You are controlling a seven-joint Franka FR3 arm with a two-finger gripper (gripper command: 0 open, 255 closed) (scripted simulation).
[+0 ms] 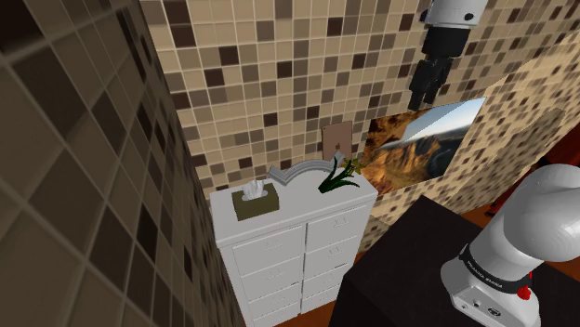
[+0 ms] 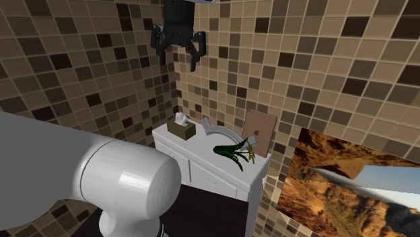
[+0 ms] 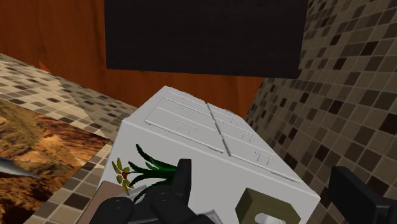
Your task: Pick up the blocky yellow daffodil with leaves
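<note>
The all-black three-finger gripper (image 2: 178, 55) hangs high above the white chest of drawers (image 2: 202, 151), its fingers spread wide (nothing sits between them). The blocky yellow daffodil with dark green leaves (image 1: 339, 175) lies on the chest's top at the shoulder view's 3 o'clock end, near a brown board (image 1: 336, 137) leaning on the tiled wall. An olive tissue box (image 1: 255, 202) sits at the flower's 9 o'clock, with a grey curved piece (image 1: 296, 174) between them.
</note>
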